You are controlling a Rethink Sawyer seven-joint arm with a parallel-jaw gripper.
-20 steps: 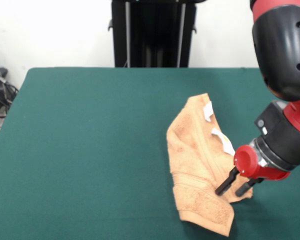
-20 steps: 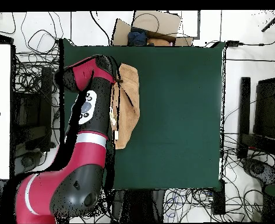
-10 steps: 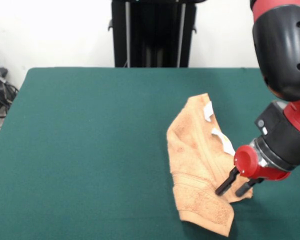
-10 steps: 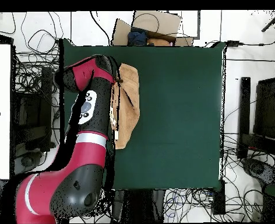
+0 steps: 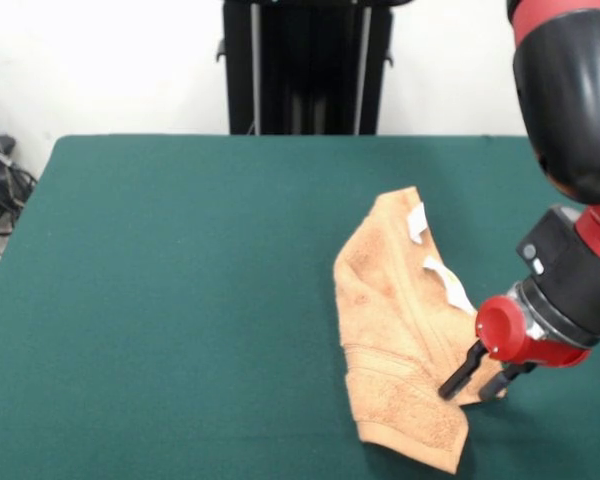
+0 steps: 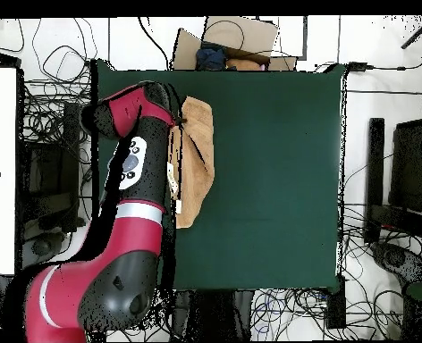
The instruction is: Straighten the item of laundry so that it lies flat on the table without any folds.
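The table (image 5: 180, 300), covered in dark green cloth, fills most of the front view, and in the overhead view it is a large green rectangle (image 6: 268, 179). The red and black arm (image 5: 570, 150) comes down at about two o'clock in the front view; from above it runs from seven o'clock up toward ten o'clock (image 6: 125, 214), lying over the table's edge there. The peach-orange towel (image 5: 400, 330) lies toward four o'clock of the table's centre in the front view, bunched into a long strip with creases and a folded-over lower end, not flat; from above it is a narrow strip (image 6: 197, 161) just beside the arm at ten o'clock. Two small white tags (image 5: 417, 222) sit along its two-o'clock side. The gripper (image 5: 478, 377) is at the towel's four-o'clock corner, its two black fingers (image 5: 463, 370) wide apart, tips at the cloth; they do not pinch it.
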